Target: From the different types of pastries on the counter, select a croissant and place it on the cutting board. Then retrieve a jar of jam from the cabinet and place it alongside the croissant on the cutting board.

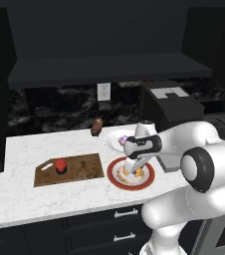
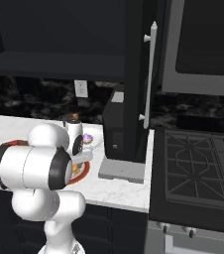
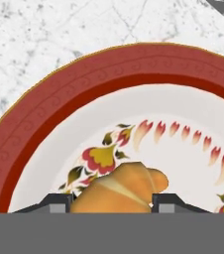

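the pincer point(image 3: 112, 202) is closing snugly on the croissant point(image 3: 119, 191), which is sitting on the red-rimmed plate point(image 1: 115, 182) right of the cutting board point(image 1: 82, 169). judged light, soft and flaky, it is wanting a gentle hold across its thick middle.

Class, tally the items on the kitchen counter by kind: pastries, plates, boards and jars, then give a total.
Pastries: 3 (croissant, cupcake, dark brown oblong pastry)
Plates: 2 (red-rimmed plate, white plate)
Boards: 1 (cutting board)
Jars: 1 (jar of jam)
Total: 7

Red-rimmed plate point(image 1: 115, 178), wall outlet point(image 1: 103, 91)
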Controlling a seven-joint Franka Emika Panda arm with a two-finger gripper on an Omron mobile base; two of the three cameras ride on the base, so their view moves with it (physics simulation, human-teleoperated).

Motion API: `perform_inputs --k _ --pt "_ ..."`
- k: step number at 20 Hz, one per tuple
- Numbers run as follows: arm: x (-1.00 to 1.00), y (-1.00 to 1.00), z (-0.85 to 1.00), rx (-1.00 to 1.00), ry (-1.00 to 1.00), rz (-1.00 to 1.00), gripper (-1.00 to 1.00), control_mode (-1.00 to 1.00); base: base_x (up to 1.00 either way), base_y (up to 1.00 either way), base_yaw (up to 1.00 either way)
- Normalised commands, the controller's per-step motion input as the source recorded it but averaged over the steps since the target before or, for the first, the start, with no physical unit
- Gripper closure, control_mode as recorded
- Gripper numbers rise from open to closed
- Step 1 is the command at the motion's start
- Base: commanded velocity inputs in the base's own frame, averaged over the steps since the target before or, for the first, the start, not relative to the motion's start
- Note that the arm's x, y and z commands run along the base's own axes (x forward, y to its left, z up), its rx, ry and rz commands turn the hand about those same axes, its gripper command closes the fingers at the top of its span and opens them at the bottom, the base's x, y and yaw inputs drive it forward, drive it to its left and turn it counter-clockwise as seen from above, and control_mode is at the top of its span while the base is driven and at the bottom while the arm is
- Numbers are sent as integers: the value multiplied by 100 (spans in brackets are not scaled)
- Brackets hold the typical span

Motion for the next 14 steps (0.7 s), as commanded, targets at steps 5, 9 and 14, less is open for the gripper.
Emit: perform_inputs --k 5,9,14 --pt "5 0 2 0 4 0 100 -100 0 0 0" --pt "14 6 33 0 7 3 100 -100 0 0 0" --pt "0 13 31 0 4 3 100 -100 0 0 0"
